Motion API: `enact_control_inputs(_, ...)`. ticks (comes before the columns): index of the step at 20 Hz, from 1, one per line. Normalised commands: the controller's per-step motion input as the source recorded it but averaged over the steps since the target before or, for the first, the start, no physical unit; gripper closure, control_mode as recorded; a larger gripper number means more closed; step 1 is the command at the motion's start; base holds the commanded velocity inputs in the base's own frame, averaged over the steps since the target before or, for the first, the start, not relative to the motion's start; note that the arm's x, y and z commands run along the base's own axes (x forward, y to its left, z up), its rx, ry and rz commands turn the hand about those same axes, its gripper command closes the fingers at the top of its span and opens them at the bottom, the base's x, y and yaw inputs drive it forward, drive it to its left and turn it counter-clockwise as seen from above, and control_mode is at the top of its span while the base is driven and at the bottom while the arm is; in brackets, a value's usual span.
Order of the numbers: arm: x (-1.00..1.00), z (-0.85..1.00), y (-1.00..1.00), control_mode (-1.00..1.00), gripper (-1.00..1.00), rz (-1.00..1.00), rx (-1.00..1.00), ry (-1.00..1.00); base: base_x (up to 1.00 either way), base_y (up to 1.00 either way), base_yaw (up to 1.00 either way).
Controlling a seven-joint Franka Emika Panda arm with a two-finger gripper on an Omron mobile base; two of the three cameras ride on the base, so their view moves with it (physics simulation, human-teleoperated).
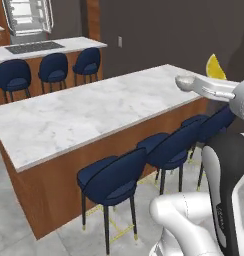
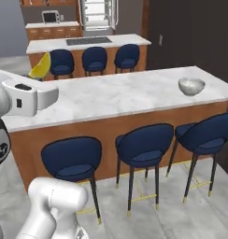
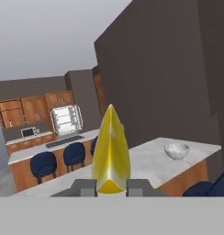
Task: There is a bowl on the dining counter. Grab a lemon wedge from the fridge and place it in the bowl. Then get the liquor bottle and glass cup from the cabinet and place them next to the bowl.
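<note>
My gripper [image 3: 111, 186] is shut on the lemon wedge [image 3: 111, 151], a yellow piece standing point-up between the dark fingertips. The same wedge [image 1: 215, 67] sticks up behind my forearm in the left base view and shows at the left [image 2: 41, 68] in the right base view. It hangs in the air on the stool side of the dining counter [image 2: 111, 95], a long white marble top on a wooden base [image 1: 84, 115]. The pale grey bowl [image 2: 191, 86] sits near the counter's right end, well away from the wedge [image 3: 176, 150]. The fridge [image 2: 97, 14] stands open at the back of the room [image 3: 65, 120].
Three dark blue stools [image 2: 145, 144] line the near side of the dining counter. Behind it stands an island with a black cooktop [image 2: 88, 41] and three more stools [image 1: 53, 67]. A dark wall [image 3: 169, 69] rises on the right. A microwave [image 2: 51, 17] sits on the back counter.
</note>
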Motion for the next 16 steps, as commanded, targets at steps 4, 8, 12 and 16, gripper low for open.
enact_control_inputs(4, 0.0, 0.0, 0.0, 1.0, 1.0, 0.0, 0.0, 0.0, 0.27, -0.79, 0.37)
enact_control_inputs(8, 0.0, 0.0, 0.0, 1.0, 1.0, 0.0, 0.0, 0.0, 0.23, -0.86, 0.35)
enact_control_inputs(12, 0.0, 0.0, 0.0, 1.0, 1.0, 0.0, 0.0, 0.0, 0.2, -0.93, 0.31)
enact_control_inputs(16, 0.0, 0.0, 0.0, 1.0, 1.0, 0.0, 0.0, 0.0, 0.21, -0.96, 0.29)
